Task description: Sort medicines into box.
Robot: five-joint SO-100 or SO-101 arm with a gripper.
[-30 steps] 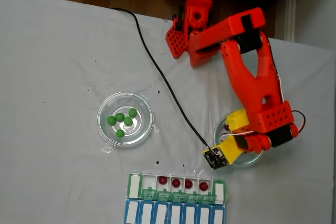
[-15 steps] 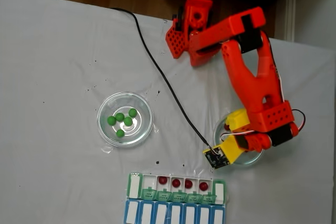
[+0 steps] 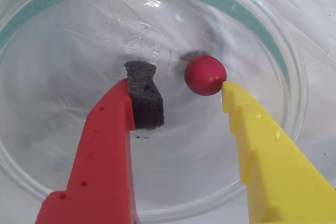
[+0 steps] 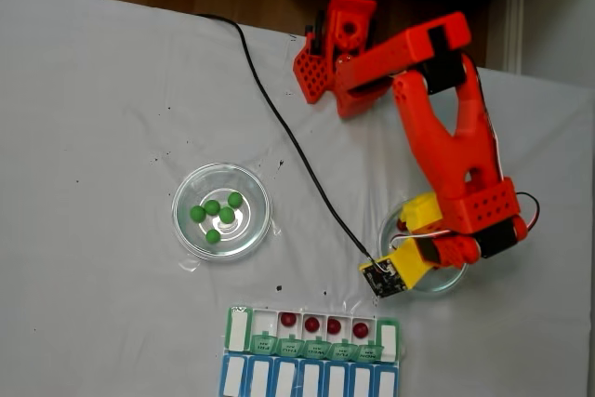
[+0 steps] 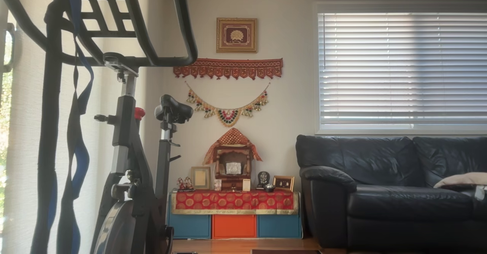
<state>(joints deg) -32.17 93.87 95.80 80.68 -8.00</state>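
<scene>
Right under your wrist camera, your two-finger gripper [image 3: 185,85] sits spread apart inside the round clear glass dish [image 3: 294,85], grasping nothing: the red finger with its dark foam pad [image 3: 143,100] on the left, the yellow finger [image 3: 262,140] on the right. One small dark red ball [image 3: 205,75] rests on the dish floor, touching the yellow fingertip and standing apart from the foam pad. From the fixed view above, your red arm [image 4: 451,151] reaches down over that same dish [image 4: 456,278] at the right of the grey table cover [image 4: 93,118], gripper [image 4: 418,234] low in it. Just below and left of it lies the flat plastic pill organizer [image 4: 311,355], with four dark red balls [image 4: 323,324] lined up in its open green-lidded row, the blue row beneath. Further left, a second clear glass dish [image 4: 251,234] holds five bright green balls [image 4: 216,215] clustered together. A black cable [image 4: 279,127] runs from the table's far edge towards the gripper. Beyond, in the other view, you have an exercise bike [image 5: 133,162], a black leather sofa [image 5: 392,185], and a blinded window [image 5: 401,67].
</scene>
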